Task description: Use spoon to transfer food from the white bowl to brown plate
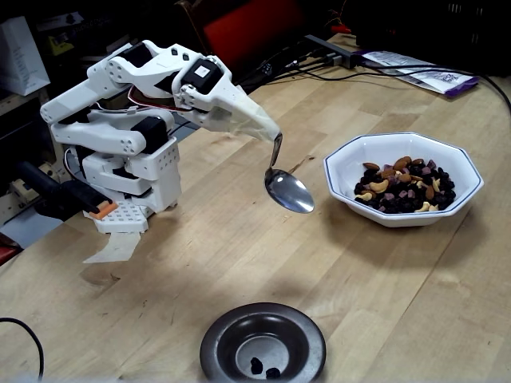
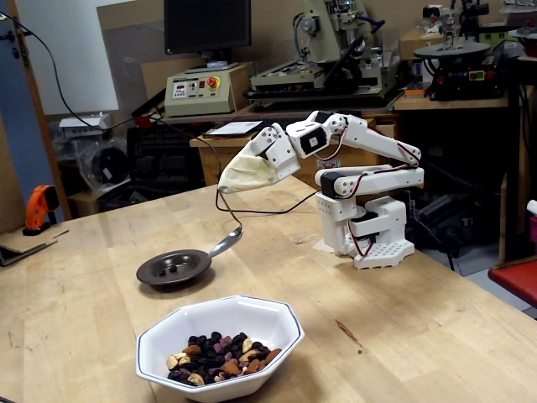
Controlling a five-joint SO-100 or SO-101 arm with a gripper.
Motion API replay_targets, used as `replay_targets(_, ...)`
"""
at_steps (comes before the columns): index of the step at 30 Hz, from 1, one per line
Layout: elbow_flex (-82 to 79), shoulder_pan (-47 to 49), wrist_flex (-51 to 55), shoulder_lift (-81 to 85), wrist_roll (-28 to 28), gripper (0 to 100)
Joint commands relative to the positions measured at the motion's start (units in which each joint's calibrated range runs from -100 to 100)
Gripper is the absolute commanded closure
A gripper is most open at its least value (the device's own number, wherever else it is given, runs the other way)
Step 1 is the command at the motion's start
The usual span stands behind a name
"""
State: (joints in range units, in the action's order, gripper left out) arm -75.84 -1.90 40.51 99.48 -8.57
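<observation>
A wooden tabletop [image 1: 239, 263] carries the arm's white base [image 1: 132, 179]; papers [image 1: 415, 68] lie at the far edge, clear of the work. The end effector [image 1: 267, 136] grips the spoon [image 1: 287, 191] by its handle, jaws closed on it. The empty spoon hangs above the tabletop, between the white bowl [image 1: 403, 179] of food [image 1: 406, 186] and the brown plate [image 1: 263, 345], which holds two dark pieces.

Soft even indoor light, faint shadows on the table [image 1: 239, 239]; slightly grainy frames (dark, murky backgrounds)
</observation>
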Motion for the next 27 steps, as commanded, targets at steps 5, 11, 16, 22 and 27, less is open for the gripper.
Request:
replay_targets(5, 0.71, -0.47, -1.3, -0.08, 0.15, 96)
replay_targets(11, 0.71, -0.25, -1.3, -0.08, 0.15, 96)
replay_targets(16, 0.71, -0.18, -1.3, -0.08, 0.15, 96)
replay_targets(22, 0.71, -0.18, -1.3, -0.08, 0.15, 96)
replay_targets(27, 0.71, -0.18, -1.3, -0.08, 0.15, 96)
